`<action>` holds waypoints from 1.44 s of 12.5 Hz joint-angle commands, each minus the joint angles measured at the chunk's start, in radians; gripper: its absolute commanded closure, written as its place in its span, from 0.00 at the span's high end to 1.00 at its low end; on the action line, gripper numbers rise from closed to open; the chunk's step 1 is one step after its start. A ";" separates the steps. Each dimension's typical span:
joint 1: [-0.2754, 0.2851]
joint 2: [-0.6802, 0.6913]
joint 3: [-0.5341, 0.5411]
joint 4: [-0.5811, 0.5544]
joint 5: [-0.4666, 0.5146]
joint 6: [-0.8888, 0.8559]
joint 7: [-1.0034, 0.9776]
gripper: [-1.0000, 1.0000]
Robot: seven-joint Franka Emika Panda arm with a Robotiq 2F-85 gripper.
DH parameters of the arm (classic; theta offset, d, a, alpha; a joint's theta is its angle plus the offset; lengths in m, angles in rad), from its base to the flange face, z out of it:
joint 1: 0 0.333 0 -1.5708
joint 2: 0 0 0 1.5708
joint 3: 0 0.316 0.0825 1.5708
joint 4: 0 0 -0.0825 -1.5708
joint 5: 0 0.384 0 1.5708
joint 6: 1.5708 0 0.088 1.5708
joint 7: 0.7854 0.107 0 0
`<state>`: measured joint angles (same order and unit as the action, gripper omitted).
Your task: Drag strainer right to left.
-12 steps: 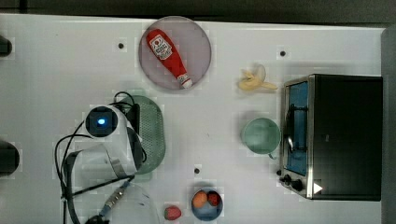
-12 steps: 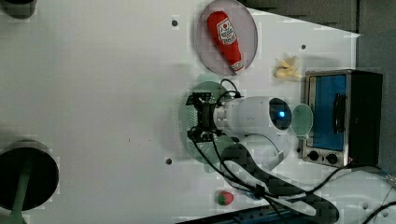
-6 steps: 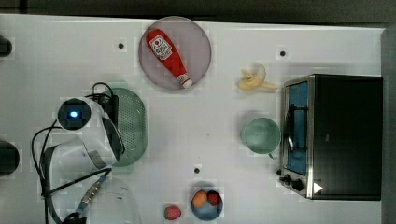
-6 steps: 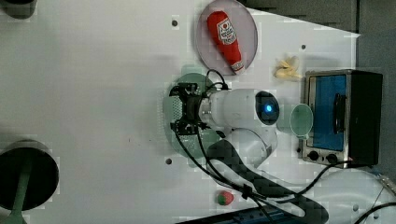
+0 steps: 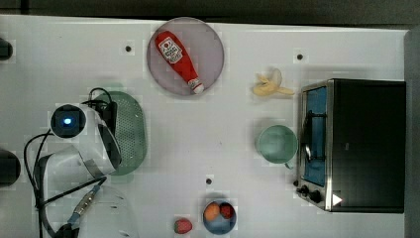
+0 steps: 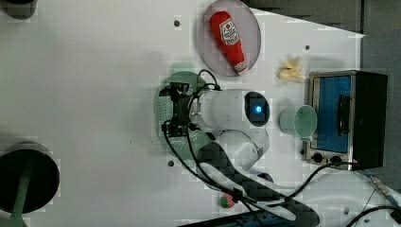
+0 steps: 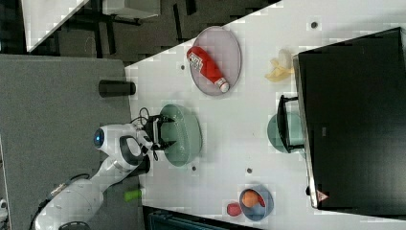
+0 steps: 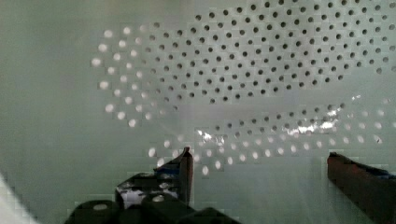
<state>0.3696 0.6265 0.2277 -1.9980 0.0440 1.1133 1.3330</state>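
Apparently the strainer [image 5: 130,130] already lies far left on the worktop [image 5: 237,148], directly under the wide-open, empty gripper [image 8: 261,170].

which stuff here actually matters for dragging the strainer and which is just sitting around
In the job: strainer; pincer, open inside it.

Lying about: ketchup bottle on its plate; banana; green cup; toaster oven; fruit bowl.

My arm reaches in from the table's near-left edge in the top view. My gripper [image 7: 165,130] points down inside the strainer [image 7: 184,135], fingers [image 8: 184,170] spread wide.
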 commanded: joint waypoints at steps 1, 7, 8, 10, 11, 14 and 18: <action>0.041 0.033 0.031 0.054 -0.005 0.001 0.117 1.00; 0.088 0.082 0.030 0.123 -0.005 0.000 0.130 1.00; 0.092 0.081 0.030 0.125 -0.005 0.003 0.129 1.00; 0.094 0.058 0.036 0.126 -0.007 -0.023 0.117 1.00; 0.094 0.028 0.037 0.126 -0.008 -0.064 0.097 1.00; 0.075 -0.120 0.032 0.125 -0.008 -0.283 -0.054 1.00; 0.031 -0.365 -0.023 0.123 -0.008 -0.587 -0.395 1.00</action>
<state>0.4543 0.3562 0.2411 -1.9229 0.0207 0.5142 1.1270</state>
